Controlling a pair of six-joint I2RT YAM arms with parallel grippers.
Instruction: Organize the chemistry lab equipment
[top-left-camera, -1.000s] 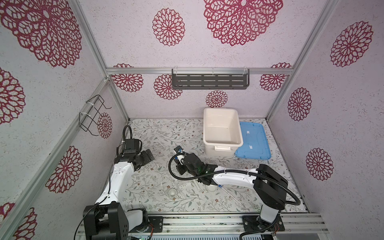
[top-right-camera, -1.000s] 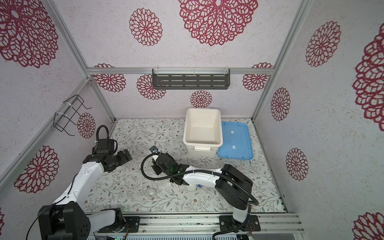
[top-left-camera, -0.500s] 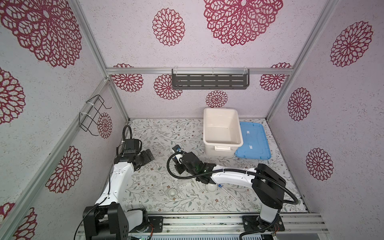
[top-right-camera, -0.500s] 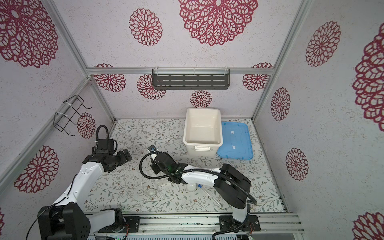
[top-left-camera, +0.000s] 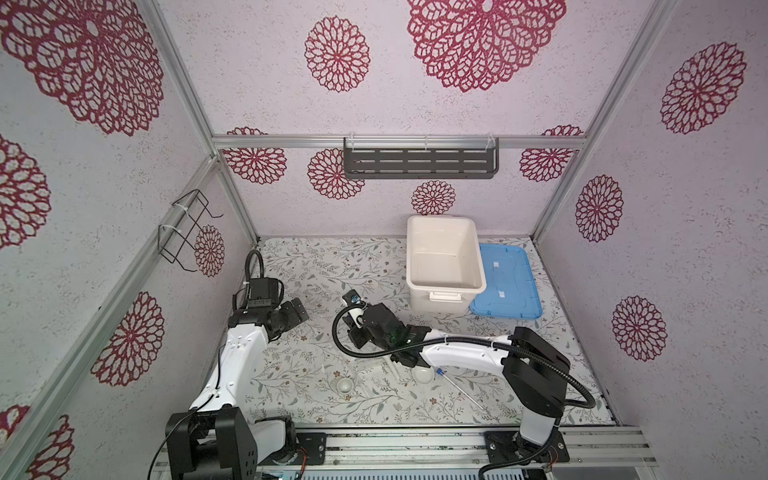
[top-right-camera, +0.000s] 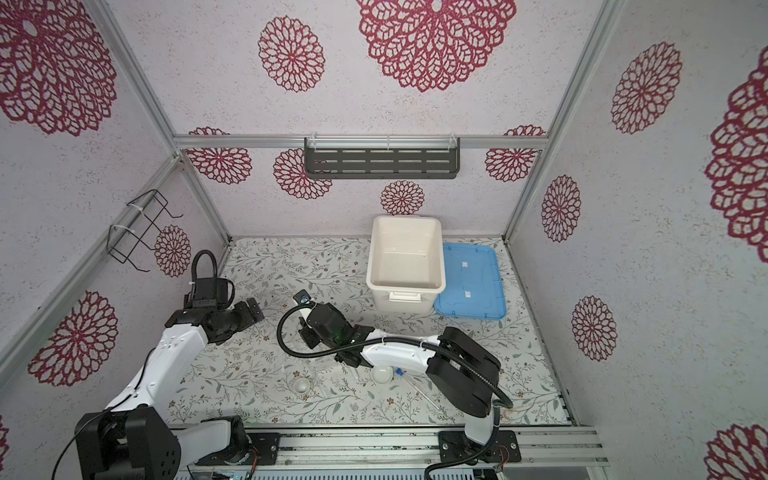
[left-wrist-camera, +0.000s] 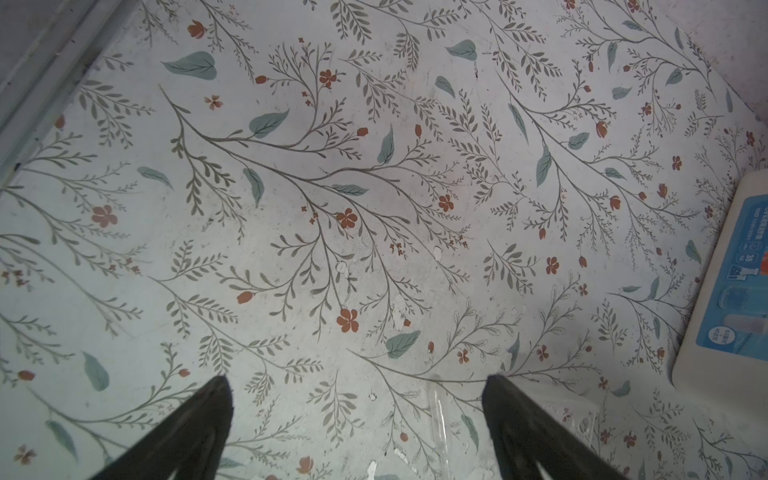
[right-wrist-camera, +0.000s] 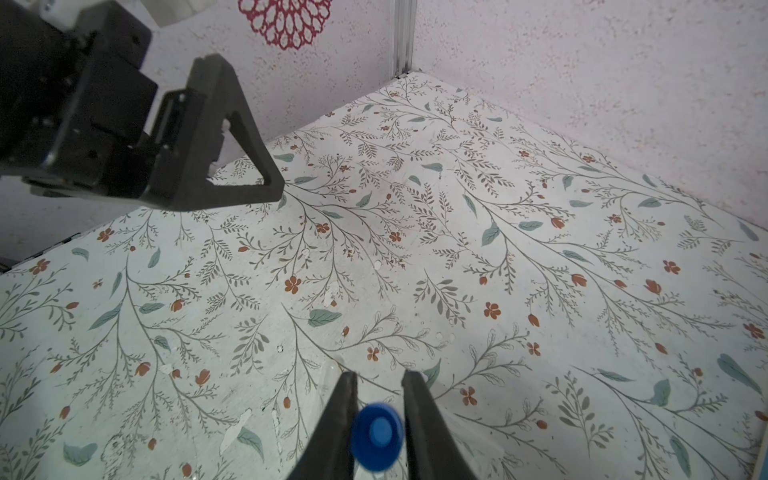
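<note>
My right gripper (right-wrist-camera: 378, 386) is shut on a slim clear tube, whose blue cap (right-wrist-camera: 377, 436) sits between the jaws. Faint edges of the clear tube stand (right-wrist-camera: 332, 370) show just below it. In both top views this gripper (top-left-camera: 357, 332) (top-right-camera: 309, 332) hovers mid-table and hides the tube. Another blue-capped tube (top-left-camera: 457, 384) (top-right-camera: 417, 386) lies near the front, beside the white bowl (top-left-camera: 423, 375) (top-right-camera: 381, 375). The smaller white dish (top-left-camera: 344, 385) (top-right-camera: 301, 386) sits to the left. My left gripper (left-wrist-camera: 357, 386) (top-left-camera: 297, 311) is open and empty over bare table.
The large white tub (top-left-camera: 444, 257) (top-right-camera: 405, 257) stands at the back right with its blue lid (top-left-camera: 505, 286) flat beside it. The tub's labelled side (left-wrist-camera: 727, 291) appears in the left wrist view. A dark shelf (top-left-camera: 419, 164) and a wire rack (top-left-camera: 187, 232) hang on the walls.
My right gripper has drifted slightly to the left with the tube still in it. The left arm has not moved.
</note>
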